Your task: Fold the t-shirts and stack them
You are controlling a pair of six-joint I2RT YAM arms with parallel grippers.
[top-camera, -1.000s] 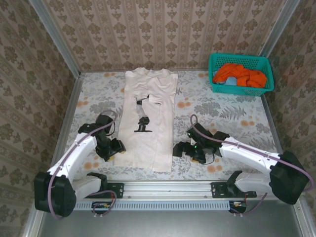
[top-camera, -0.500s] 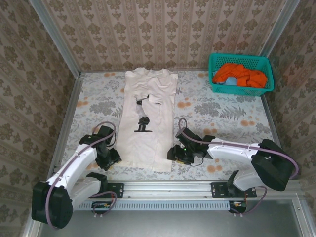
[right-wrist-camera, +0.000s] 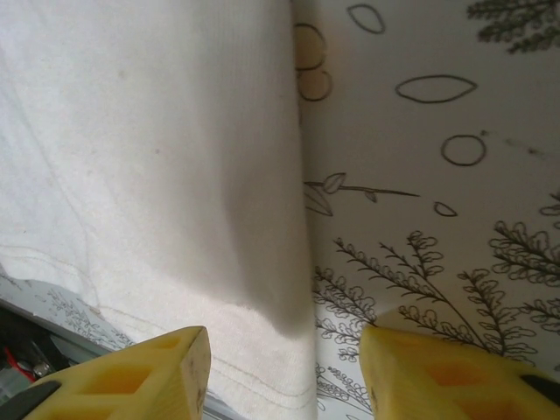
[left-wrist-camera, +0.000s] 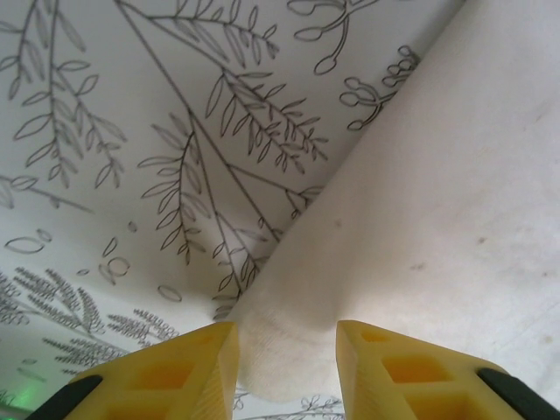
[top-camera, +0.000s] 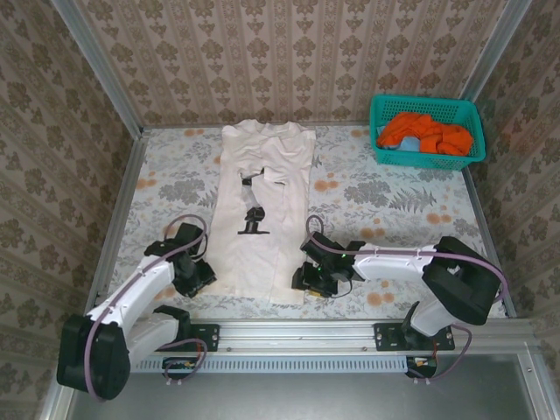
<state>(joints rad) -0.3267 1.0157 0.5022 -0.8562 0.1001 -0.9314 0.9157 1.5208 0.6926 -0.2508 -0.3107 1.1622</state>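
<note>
Left wrist: left hand (left-wrist-camera: 287,341) half-open astride cream t-shirt (left-wrist-camera: 429,210) hem; right hand (right-wrist-camera: 284,346) likewise.

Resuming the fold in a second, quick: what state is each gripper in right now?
Left gripper: set astride a corner of the cream t-shirt; whether it is clamped cannot be told.
Right gripper: open, straddling the cream t-shirt hem, holding nothing.

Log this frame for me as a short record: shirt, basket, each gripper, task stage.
cream shirt: flat on the table, sides folded in to a long strip
orange shirts: heaped in the teal basket, far right corner
left gripper: straddles the strip's near left corner; grip unclear
right gripper: jaws apart at the strip's near right edge
stage: no stack yet
</note>
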